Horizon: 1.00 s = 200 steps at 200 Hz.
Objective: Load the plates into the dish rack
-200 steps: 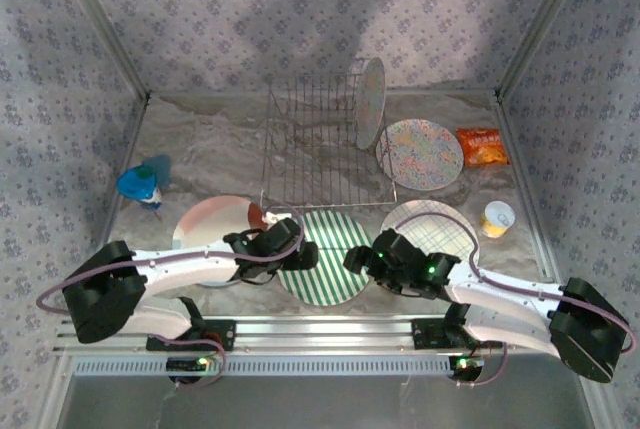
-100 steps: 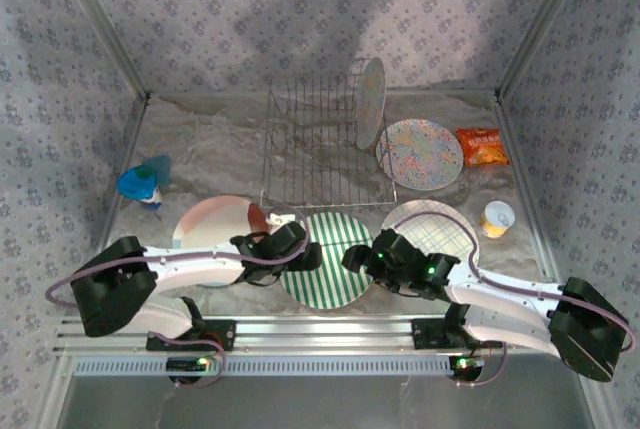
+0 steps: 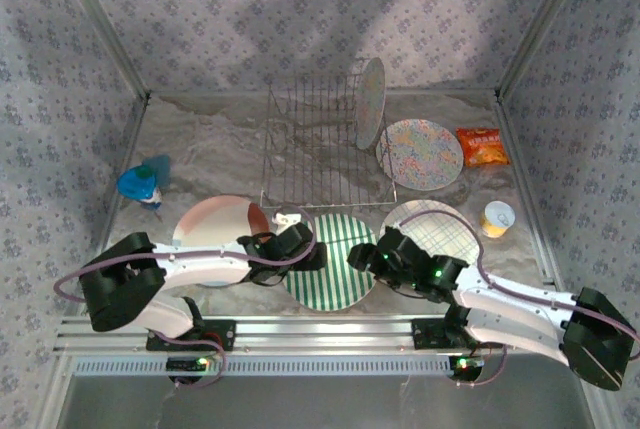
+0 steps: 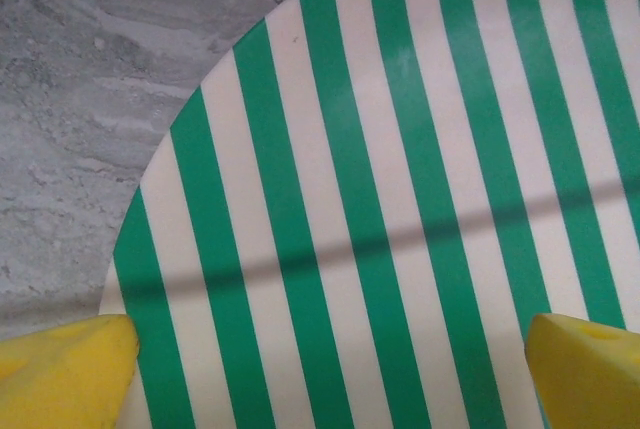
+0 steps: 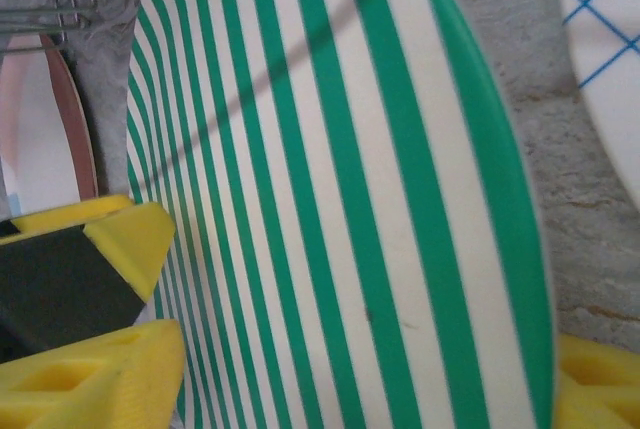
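Orange snack packet [image 3: 482, 146], lettering unreadable, green-striped plate [image 3: 338, 261] near dish rack [image 3: 318, 139]

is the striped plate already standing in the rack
No, the green-white striped plate lies flat in front of the dish rack, outside its wires.

Materials and finish, close range

Green-white striped plate [image 4: 400, 199]: smooth, soft satin sheen, a few tiny specks. Table [image 4: 80, 99]: grey marbled stone-look, matt, slightly rough. Dish rack [image 3: 320, 139]: thin bright metal wire. Orange snack packet [image 3: 483, 145]: glossy film.
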Tool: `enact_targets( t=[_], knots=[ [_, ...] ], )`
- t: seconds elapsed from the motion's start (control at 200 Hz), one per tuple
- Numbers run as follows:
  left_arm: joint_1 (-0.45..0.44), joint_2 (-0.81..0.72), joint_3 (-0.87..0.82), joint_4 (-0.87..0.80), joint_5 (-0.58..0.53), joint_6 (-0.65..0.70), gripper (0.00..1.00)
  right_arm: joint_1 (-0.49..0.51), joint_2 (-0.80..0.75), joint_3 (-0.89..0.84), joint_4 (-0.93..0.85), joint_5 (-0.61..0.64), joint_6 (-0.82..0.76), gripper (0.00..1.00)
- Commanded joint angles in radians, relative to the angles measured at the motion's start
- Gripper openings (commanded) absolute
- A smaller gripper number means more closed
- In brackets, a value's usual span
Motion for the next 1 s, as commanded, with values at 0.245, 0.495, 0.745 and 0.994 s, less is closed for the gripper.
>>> enact_targets(
  t=[0.245,0.495,0.745,0.994],
  knots=[
    [-0.011,0.002,0.015,-0.051,0.040,-0.025,0.99,0.014,-0.060,-0.012,-0.056,0.041,0.017,0.44],
    [-0.011,-0.040,0.022,-0.081,0.033,-0.025,0.99,0.016,-0.121,-0.023,-0.109,0.053,0.043,0.11],
    [-0.011,-0.119,0.035,-0.128,0.027,-0.028,0.99,0.016,-0.180,-0.024,-0.190,0.050,0.066,0.00],
    [-0.011,-0.250,0.044,-0.196,0.008,-0.029,0.99,0.014,-0.207,-0.019,-0.252,0.035,0.092,0.00]
  ],
)
